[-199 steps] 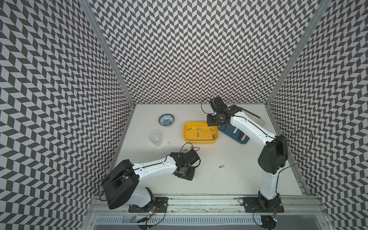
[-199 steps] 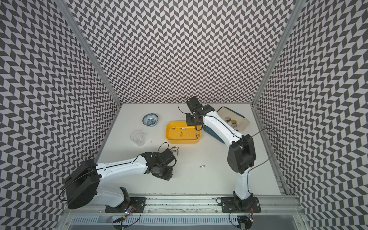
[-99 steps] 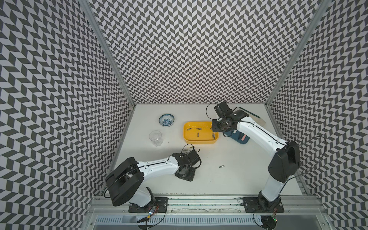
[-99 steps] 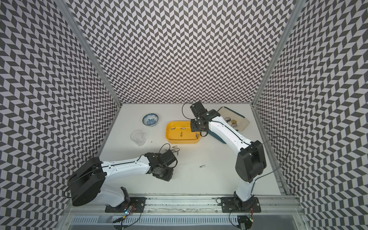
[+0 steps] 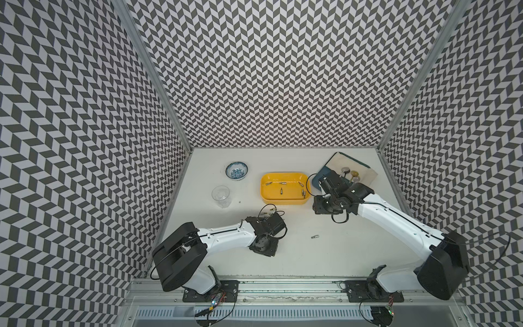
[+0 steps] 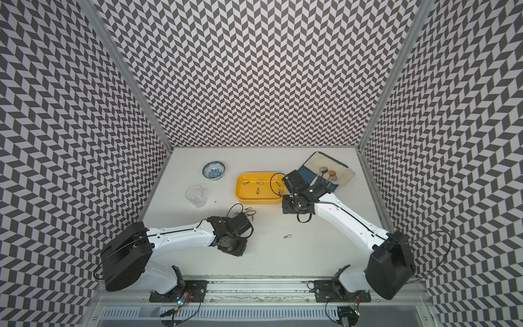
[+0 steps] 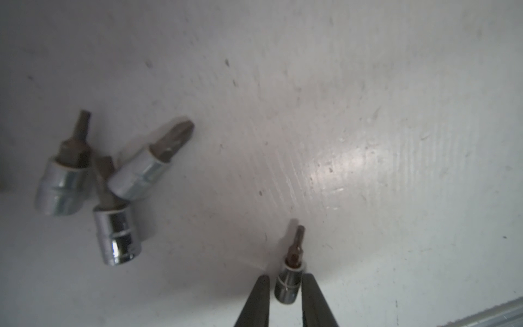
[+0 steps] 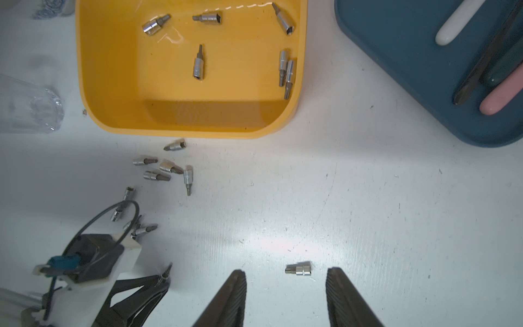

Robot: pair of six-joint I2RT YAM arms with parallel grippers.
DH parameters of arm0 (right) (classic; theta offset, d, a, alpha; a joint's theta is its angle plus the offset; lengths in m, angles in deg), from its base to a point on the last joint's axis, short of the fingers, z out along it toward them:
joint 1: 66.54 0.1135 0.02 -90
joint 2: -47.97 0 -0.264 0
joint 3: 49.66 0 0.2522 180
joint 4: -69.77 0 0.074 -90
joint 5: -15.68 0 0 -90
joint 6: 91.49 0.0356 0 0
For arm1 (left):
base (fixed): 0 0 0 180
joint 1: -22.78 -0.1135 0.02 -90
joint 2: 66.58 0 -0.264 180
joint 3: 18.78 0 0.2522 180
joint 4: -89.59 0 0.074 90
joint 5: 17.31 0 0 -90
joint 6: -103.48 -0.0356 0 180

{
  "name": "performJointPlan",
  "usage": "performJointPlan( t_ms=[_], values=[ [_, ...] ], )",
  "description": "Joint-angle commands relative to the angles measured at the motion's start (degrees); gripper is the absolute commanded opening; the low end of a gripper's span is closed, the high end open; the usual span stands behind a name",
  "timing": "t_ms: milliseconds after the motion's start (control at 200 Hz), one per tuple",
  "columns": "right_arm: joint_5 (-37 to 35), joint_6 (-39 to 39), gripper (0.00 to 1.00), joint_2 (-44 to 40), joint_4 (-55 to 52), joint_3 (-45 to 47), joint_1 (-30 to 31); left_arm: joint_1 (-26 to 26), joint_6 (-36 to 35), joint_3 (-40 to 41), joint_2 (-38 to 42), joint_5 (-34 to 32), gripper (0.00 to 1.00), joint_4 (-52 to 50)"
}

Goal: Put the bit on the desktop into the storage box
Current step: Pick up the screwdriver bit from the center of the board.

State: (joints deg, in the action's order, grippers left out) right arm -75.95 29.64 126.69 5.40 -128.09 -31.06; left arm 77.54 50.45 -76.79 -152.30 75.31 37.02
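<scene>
Left wrist view: bit lies between the left jaws.

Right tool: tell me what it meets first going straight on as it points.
Probably the lone bit on the desktop, framed between the fingers of the open right tool; how far off is unclear.

Ahead of the right claw the surface lies bare up to the storage box, one loose bit between its spread fingers. To one side a scatter of bits and the left claw, closing on a small bit, crowd the way; a blue tray hems the other.
</scene>
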Motion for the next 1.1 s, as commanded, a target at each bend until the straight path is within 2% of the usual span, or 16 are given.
performJointPlan(
  t_ms=[0, 200, 396, 526, 641, 716, 841, 997, 1097],
  values=[
    [0.4, 3.1, 0.5, -4.1, 2.3, 3.0, 0.8, 0.3, -0.8, -0.3, -2.6, -1.0, 0.22, 0.7],
    [0.9, 4.3, 0.51, -7.4, 2.4, 7.9, 1.0, 0.5, -1.2, -1.4, -4.8, -1.0, 0.16, 0.8],
    [2.2, 5.4, 0.51, -8.0, 3.8, 11.5, 1.9, 0.5, -1.1, -2.1, -5.5, -1.0, 0.0, 0.8],
    [2.8, 6.2, 0.51, -7.8, 5.6, 13.9, 2.8, 0.5, -0.8, -3.7, -4.0, -1.6, 0.0, -1.1],
    [2.9, 6.4, 0.51, -7.8, 6.6, 15.6, 3.3, -0.2, -1.9, -8.6, -1.3, -2.3, 0.0, -4.7],
    [2.1, 6.7, 0.51, -8.6, 7.1, 16.5, 3.5, -2.0, -4.0, -12.9, -0.3, -1.3, 0.0, -7.3],
    [1.9, 8.5, 0.51, -10.9, 8.4, 18.5, 3.5, -8.0, -9.2, -21.2, -1.1, -0.5, 0.0, -11.7],
    [7.0, 8.7, 0.51, -10.8, 10.0, 20.8, 3.5, -14.9, -15.3, -30.8, -6.3, -0.9, 0.0, -13.8],
    [11.3, 8.2, 0.51, -10.2, 11.6, 22.2, 3.5, -17.6, -18.1, -36.5, -11.4, -0.1, 0.0, -13.5]
  ],
)
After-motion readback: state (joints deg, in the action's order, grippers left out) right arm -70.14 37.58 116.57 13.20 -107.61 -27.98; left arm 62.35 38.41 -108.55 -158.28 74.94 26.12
